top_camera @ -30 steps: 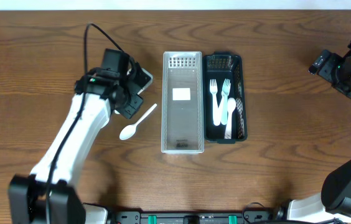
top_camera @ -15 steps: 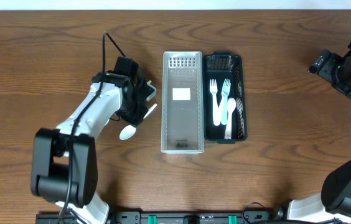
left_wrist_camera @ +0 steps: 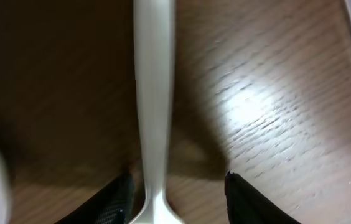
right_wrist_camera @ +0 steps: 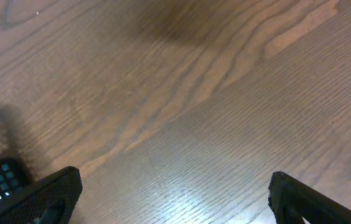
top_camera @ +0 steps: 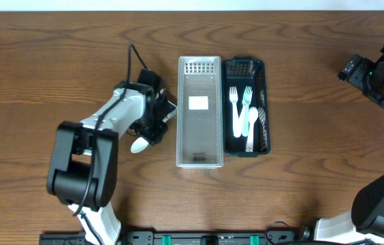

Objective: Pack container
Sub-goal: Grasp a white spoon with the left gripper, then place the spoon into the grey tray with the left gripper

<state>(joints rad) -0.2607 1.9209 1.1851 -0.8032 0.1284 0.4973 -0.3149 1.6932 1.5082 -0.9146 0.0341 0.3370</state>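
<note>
Spoon (top_camera: 139, 144) of white plastic lies flat on the worktop (top_camera: 56, 54) just left of centre, its handle slanting up toward the long left wall of the clear container (top_camera: 199, 136), close to that wall but outside it. The left fingers (left_wrist_camera: 112, 202) are down at the wood, one on each side of the handle, and the gap between them is plainly wider than the handle, so nothing is gripped yet. I judge the job part done. The dark tray (top_camera: 265, 102) touching the clear container's right wall already holds two forks (top_camera: 233, 96) and a second white spoon (top_camera: 252, 117), with what may be a fourth piece at its right side, too dim to name. The clear container shows only a white label (top_camera: 199, 102) on its floor. The loose spoon is not the only item outside, and it remains to be pinched, lifted and laid in. Room is tight on one side only: the container wall stands just right of the left fingers, while open wood runs to the near edge, which favours a straight lift before crossing the rim. The right fingers (right_wrist_camera: 45, 193) are spread wide over bare wood near the far right corner, well apart from everything
</note>
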